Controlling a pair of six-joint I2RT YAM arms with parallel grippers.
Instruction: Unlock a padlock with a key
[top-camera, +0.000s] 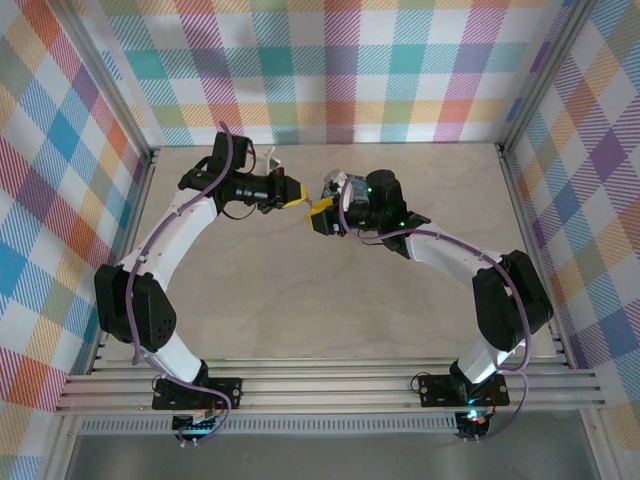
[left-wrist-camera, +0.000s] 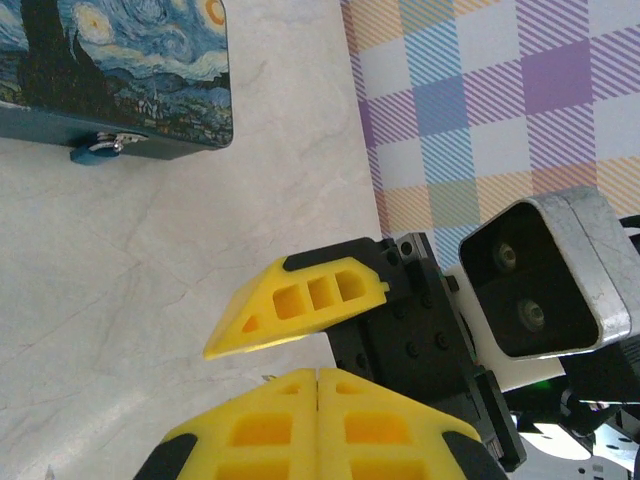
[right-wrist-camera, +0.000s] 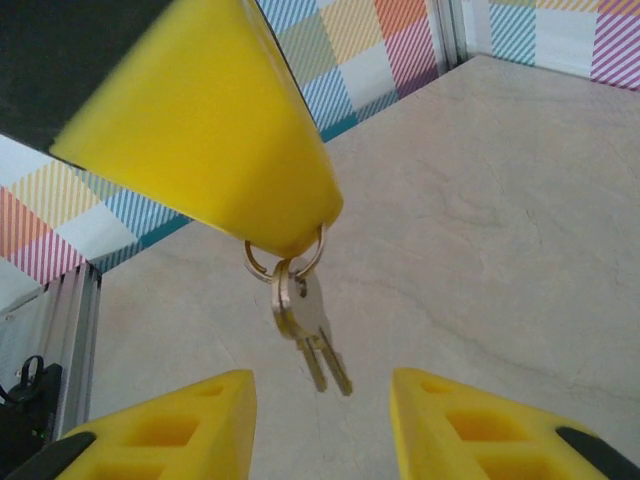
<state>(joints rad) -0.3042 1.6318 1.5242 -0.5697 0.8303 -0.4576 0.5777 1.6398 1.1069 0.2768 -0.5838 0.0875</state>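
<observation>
Left hand (right-wrist-camera: 285, 225) — key (right-wrist-camera: 318, 345) hangs blade-down.

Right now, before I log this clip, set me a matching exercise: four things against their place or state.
Things:
1. key
2. padlock
3. right hand
4. tin

Place or state:
A. open
B. lying on the table
C. dangling on a ring from the shut left hand
D. against the tin's side

Pairs: 1-C, 2-D, 3-A, 4-B
</observation>
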